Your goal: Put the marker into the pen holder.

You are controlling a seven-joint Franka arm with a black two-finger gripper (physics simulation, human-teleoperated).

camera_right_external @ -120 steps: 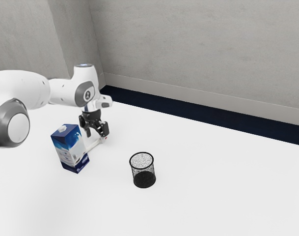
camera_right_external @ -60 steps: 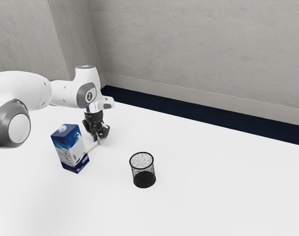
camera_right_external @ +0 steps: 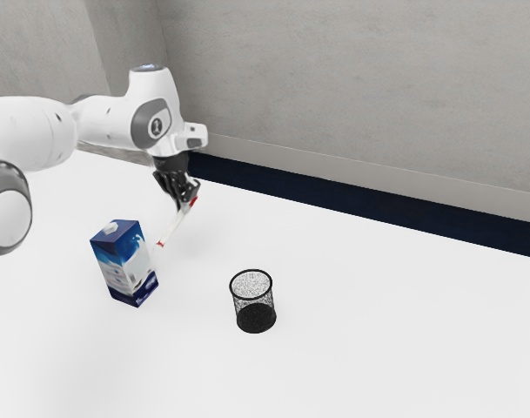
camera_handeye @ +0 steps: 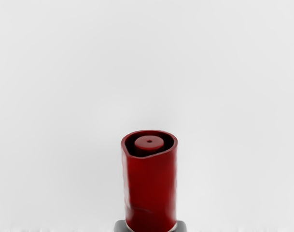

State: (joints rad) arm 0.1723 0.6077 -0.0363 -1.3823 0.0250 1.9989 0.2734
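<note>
Gripper (camera_right_external: 185, 193) clamped on white marker (camera_right_external: 175, 225) near one red end, marker tilted, its other end slanting down to 7 o'clock in exterior view; wrist view: hollow red end (camera_handeye: 149, 188) rising between finger tips. Black wire-mesh pen holder (camera_right_external: 252, 300) upright at gripper's 5 o'clock, blue-and-white milk carton (camera_right_external: 125, 261) at its 7, carton print too small to read.

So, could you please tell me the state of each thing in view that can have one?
Gripper: jaws shut on the marker.
Marker: held, tilted, not in the pen holder.
Pen holder: upright, empty.
Carton: standing upright, cap on.
</note>
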